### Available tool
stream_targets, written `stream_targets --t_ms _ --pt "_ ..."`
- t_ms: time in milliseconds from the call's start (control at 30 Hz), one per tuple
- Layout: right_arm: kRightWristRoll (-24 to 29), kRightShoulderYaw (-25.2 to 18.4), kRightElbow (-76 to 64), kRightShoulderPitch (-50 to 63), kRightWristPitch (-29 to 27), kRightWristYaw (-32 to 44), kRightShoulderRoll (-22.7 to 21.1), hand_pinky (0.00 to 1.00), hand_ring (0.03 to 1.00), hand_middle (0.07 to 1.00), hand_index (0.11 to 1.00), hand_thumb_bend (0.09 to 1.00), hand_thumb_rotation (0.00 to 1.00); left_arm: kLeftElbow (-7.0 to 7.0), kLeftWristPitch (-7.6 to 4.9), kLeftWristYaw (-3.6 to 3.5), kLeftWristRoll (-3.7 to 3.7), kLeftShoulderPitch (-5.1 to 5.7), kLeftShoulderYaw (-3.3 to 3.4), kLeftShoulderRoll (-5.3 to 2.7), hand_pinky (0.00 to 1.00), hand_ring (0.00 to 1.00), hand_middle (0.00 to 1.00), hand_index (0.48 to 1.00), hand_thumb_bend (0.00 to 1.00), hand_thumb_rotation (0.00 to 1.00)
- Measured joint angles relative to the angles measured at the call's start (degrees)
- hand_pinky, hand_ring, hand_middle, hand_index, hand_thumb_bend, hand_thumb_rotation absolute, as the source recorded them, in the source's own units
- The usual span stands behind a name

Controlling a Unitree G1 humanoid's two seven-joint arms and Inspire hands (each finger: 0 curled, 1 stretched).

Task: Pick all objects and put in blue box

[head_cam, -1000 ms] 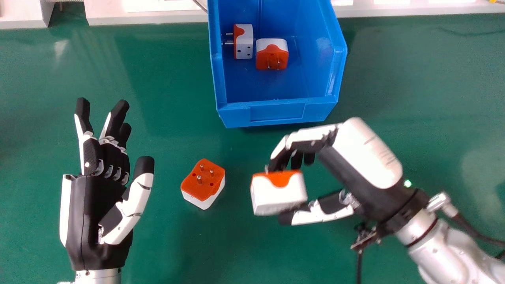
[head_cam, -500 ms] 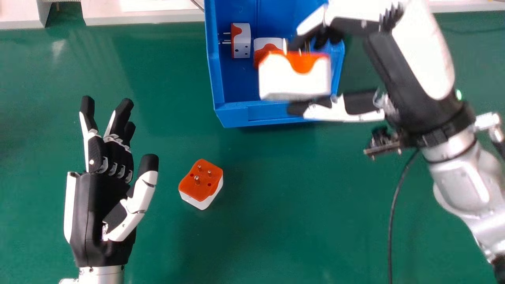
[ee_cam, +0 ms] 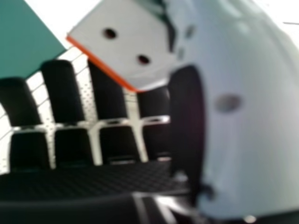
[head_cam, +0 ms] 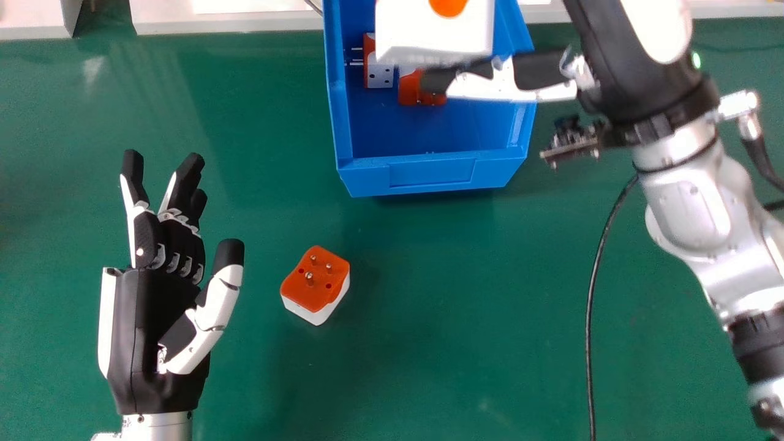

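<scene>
My right hand [head_cam: 508, 79] is over the back part of the blue box [head_cam: 429, 174], its thumb against a white and orange adapter [head_cam: 433, 33] held above the box floor. In the right hand view this adapter [ee_cam: 126, 42] is pinched between the curled fingers and thumb of my right hand [ee_cam: 112, 140]. Inside the box lie two more adapters, one on its side [head_cam: 380, 75] and one partly hidden by the thumb [head_cam: 409, 89]. Another adapter [head_cam: 315, 282] rests on the green table, orange pin face up. My left hand [head_cam: 165, 294] stays open at the left, palm empty.
The green table [head_cam: 429, 343] spreads around the box. A black cable [head_cam: 591, 306] hangs below the right forearm. White ledges [head_cam: 226, 18] run along the table's far edge, behind the box.
From in front of the box, my right hand has carried its adapter forward over the box, then farther toward the back. The left hand and the table adapter have stayed nearly still.
</scene>
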Motion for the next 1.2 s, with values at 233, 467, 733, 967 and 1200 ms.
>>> stream_targets --t_ms 233,467,733,967,1200 --pt "-2.6 1.6 9.5 -8.6 5.0 -1.4 1.8 0.35 0.397 0.485 0.520 0.520 0.00 0.06 -0.30 -0.06 0.22 -0.12 0.00 -0.16 1.00 0.98 0.93 0.879 0.31 0.15" --pt "-2.5 4.0 26.1 -17.0 8.1 -3.2 4.6 0.33 0.386 0.495 0.530 0.516 0.00 0.64 -0.62 1.01 0.65 -0.29 0.09 -0.08 1.00 0.97 0.93 0.879 0.31 0.16" --pt "-5.0 9.5 46.1 -26.2 17.3 -7.5 7.7 0.31 0.375 0.496 0.537 0.513 0.00 0.74 -1.69 1.40 0.82 -0.38 0.07 0.10 0.99 0.97 0.93 0.879 0.32 0.17" --pt "-6.3 12.9 51.1 -28.9 24.7 -9.0 8.9 0.35 0.381 0.482 0.540 0.513 0.00 0.73 -1.79 2.13 1.09 -0.32 0.03 0.15 0.99 0.96 0.92 0.878 0.32 0.17" --pt "-6.3 14.6 53.3 -28.7 29.5 -6.7 10.5 0.37 0.392 0.477 0.527 0.516 0.00 0.73 -2.36 2.60 1.86 0.15 0.03 0.15 0.98 0.96 0.92 0.878 0.32 0.17"
